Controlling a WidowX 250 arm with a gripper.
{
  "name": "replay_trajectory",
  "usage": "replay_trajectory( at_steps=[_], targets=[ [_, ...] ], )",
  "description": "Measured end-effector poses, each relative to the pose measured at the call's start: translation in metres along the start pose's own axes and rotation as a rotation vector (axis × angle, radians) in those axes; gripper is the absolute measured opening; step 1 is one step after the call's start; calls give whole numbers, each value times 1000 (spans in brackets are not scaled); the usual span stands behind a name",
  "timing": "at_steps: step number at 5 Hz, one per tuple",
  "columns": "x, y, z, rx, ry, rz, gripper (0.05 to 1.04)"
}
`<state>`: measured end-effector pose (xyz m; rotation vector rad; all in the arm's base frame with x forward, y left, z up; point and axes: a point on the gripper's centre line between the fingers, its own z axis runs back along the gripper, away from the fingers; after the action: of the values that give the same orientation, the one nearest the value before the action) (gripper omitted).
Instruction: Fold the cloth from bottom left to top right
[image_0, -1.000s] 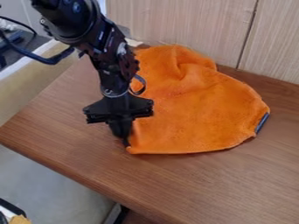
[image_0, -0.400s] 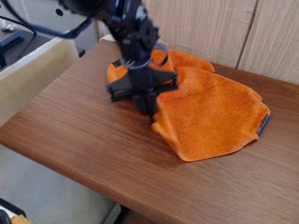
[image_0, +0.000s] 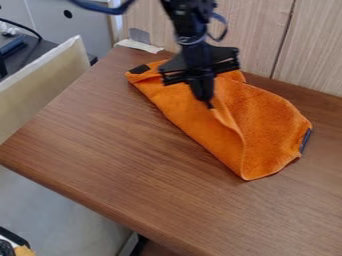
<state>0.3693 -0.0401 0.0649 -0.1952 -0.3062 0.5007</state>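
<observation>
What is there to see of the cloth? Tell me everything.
The cloth is orange and looks fuzzy, with a dark tag on its right edge and a black patch at its upper left. It lies partly folded on the table, its lower-left side turned up in a long crease, the flap pinched in the gripper.

A brown wood-grain table (image_0: 120, 175) stands against a pale wood-grained panel wall (image_0: 254, 30), a whitish tape-like strip (image_0: 139, 46) at its far corner and a flat cream panel (image_0: 40, 87) beside it.
</observation>
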Motion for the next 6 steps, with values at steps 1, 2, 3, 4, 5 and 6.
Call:
replay_trajectory(
  at_steps=[1,2,3,4,5,6],
  targets=[
    [16,-21,-23,-18,32,-36,67],
    [23,-33,-47,-5,55,-84,67],
    [24,-39,-69,-4,96,-118,92],
    [25,-40,-69,10,119,-129,253],
    [25,-39,-71,9,109,-129,515],
    [20,-38,-72,12,115,-135,810]
  ],
)
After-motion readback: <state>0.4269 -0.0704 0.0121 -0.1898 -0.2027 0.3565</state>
